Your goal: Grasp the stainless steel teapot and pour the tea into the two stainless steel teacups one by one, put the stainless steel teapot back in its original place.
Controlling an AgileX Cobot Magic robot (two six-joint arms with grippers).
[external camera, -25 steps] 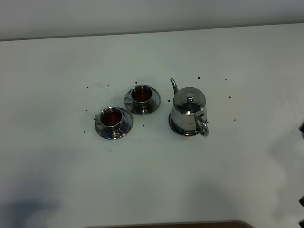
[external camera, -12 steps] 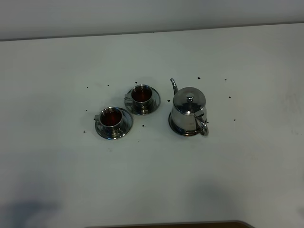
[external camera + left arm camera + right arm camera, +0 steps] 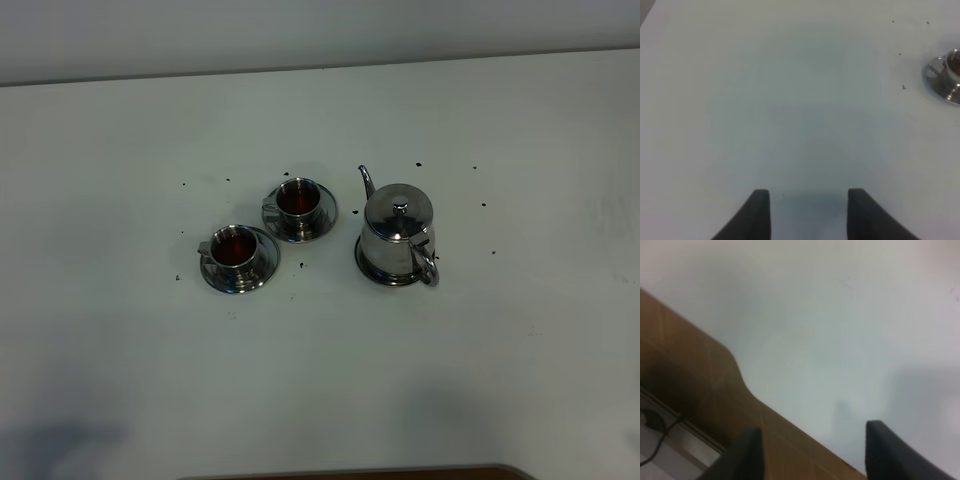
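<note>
I'm looking down on the white table [image 3: 120, 400] and the stainless steel teapot [image 3: 398, 238] is sitting upright right of centre, lid on, spout pointing away toward the far edge, loop handle facing the near side. Just left of it the two stainless steel teacups are resting on their saucers: the farther cup [image 3: 298, 201] is standing near the spout, the nearer cup [image 3: 235, 250] is sitting further left, and both are showing dark reddish tea [image 3: 235, 246] inside. Small dark specks [image 3: 418, 164] are lying scattered around them.

Neither arm is showing in the overhead view. Through the left wrist camera I'm seeing the left gripper [image 3: 809, 210] with its fingers spread apart over bare table, holding nothing, one cup's saucer [image 3: 936, 76] just showing at the picture's edge. The right gripper [image 3: 810, 452] is standing wide open and empty too, hanging over the table's edge, where a brown wooden surface [image 3: 690, 380] is showing beyond.
</note>
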